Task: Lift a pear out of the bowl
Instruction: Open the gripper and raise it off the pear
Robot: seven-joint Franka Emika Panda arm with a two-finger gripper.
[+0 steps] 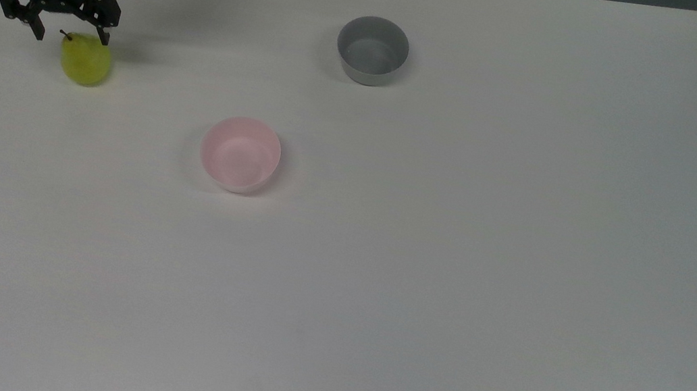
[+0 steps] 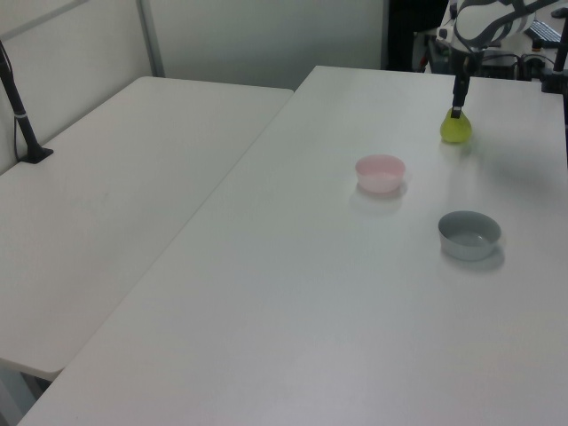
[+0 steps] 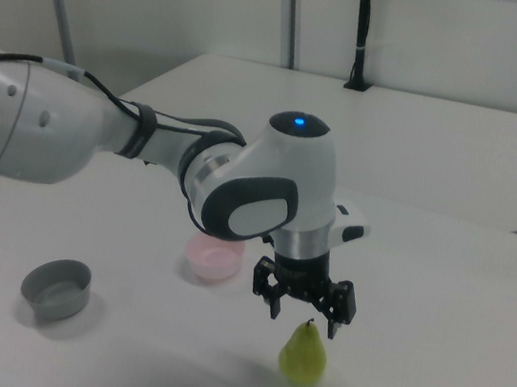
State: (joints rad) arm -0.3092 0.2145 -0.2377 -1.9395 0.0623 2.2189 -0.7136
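Well off to the top view's left of the bowl, the pear stands on the table.

Stem up, it sits upright and alone, and the gripper hangs just above it with fingers spread, gripping nothing. The pink bowl has nothing inside. Beyond the bowl, toward the top view's upper right, the grey bowl stands well apart.

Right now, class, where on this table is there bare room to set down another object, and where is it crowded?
Free: the wide stretch of white table below the pink bowl and to the top view's right of the grey bowl, plus the gap between the two bowls. Crowded: the top view's upper-left corner, where the open gripper hangs above the pear.
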